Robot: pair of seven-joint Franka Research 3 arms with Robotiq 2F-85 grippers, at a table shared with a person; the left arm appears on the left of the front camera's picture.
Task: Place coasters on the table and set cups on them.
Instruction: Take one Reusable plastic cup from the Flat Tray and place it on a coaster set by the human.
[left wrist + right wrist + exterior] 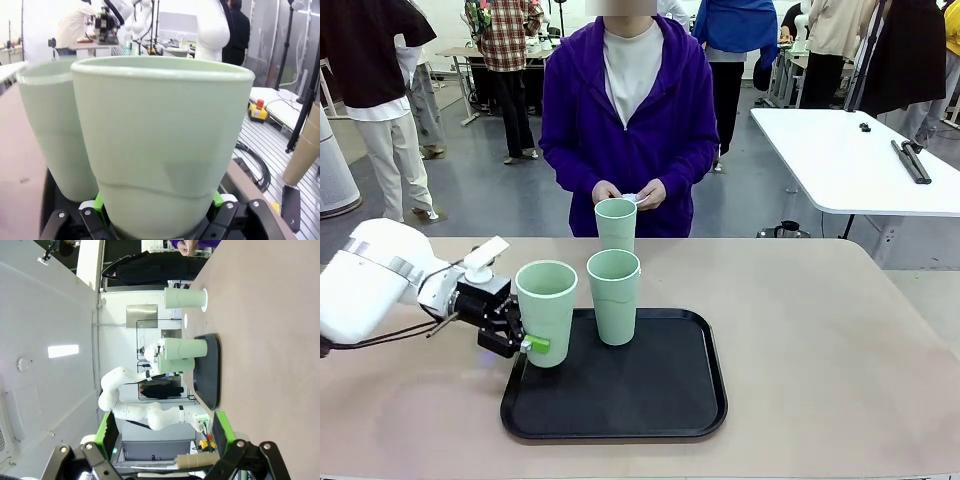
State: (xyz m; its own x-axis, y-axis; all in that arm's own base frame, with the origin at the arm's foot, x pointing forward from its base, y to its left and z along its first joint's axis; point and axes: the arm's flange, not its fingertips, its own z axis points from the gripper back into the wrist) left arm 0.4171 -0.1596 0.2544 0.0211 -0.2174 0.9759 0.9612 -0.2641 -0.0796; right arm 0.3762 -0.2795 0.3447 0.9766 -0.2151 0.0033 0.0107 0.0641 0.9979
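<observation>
Pale mint-green tapered plastic cup (pixel 165 140), clenched low in the left gripper (pixel 158 210) at the black rectangular tray's (pixel 620 420) left edge, looked ready for lifting toward the bare scalloped white coaster (pixel 186 320) on the beige table (pixel 820 330), while the right gripper (pixel 165 440) hung released and empty.

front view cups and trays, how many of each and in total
green cups: 3 (left cup, middle cup, far cup)
black tray: 1
total: 4
</observation>
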